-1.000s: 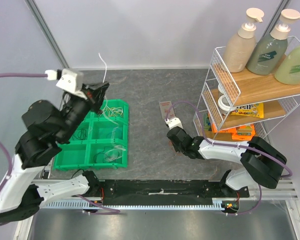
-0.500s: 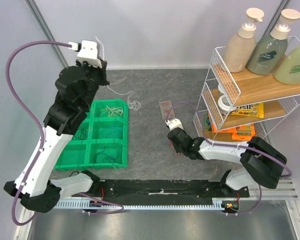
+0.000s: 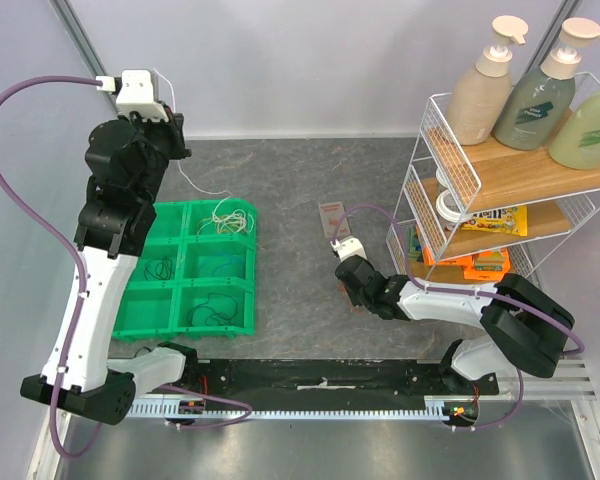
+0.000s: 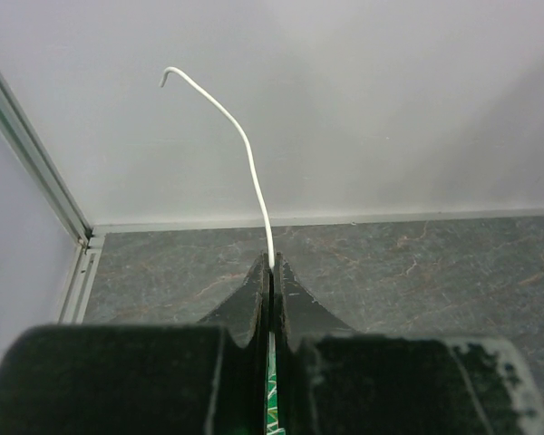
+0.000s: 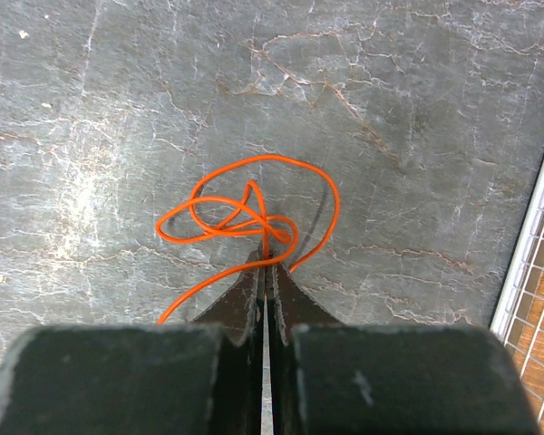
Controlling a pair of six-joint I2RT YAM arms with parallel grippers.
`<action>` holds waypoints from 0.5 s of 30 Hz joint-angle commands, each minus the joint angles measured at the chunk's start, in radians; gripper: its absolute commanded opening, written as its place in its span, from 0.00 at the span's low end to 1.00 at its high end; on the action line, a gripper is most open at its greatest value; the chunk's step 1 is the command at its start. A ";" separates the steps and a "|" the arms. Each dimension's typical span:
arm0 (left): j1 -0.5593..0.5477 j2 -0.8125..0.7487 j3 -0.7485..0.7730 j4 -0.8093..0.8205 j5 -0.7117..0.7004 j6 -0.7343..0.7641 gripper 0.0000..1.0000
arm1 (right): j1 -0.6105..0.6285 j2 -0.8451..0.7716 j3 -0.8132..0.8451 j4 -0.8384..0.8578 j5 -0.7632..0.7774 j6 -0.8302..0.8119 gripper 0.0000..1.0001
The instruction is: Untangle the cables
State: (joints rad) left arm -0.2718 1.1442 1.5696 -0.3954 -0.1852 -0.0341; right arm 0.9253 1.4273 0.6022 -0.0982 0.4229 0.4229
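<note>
The left tool (image 4: 272,263), jaws pressed together on a thin white wire (image 4: 245,149), has moved sideways within the last second from high above the green plastic compartment tray (image 3: 145,300) to high over the table's (image 3: 300,180) far-left corner. The wire trails down towards the pale tangle of cables (image 3: 230,218) in the tray's far-right compartment, but already hangs free of it. The right tool (image 5: 266,258) has not moved, jaws closed on a looped orange wire (image 5: 254,213) lying on the table.

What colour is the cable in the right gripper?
Orange cable, best in the right wrist view.
</note>
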 commanded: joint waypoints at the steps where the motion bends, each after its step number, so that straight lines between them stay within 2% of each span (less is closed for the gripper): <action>1: 0.043 -0.011 0.023 0.015 0.010 -0.021 0.02 | -0.003 -0.019 -0.002 0.029 -0.001 -0.010 0.01; 6: 0.088 0.028 -0.014 -0.002 -0.003 -0.026 0.02 | -0.003 -0.021 -0.004 0.032 0.001 -0.010 0.01; 15: 0.122 0.083 -0.146 -0.060 -0.177 -0.087 0.02 | -0.003 -0.028 -0.013 0.037 0.001 -0.009 0.02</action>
State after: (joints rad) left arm -0.1535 1.2037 1.4883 -0.4210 -0.2676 -0.0563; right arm 0.9253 1.4208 0.5949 -0.0929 0.4213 0.4194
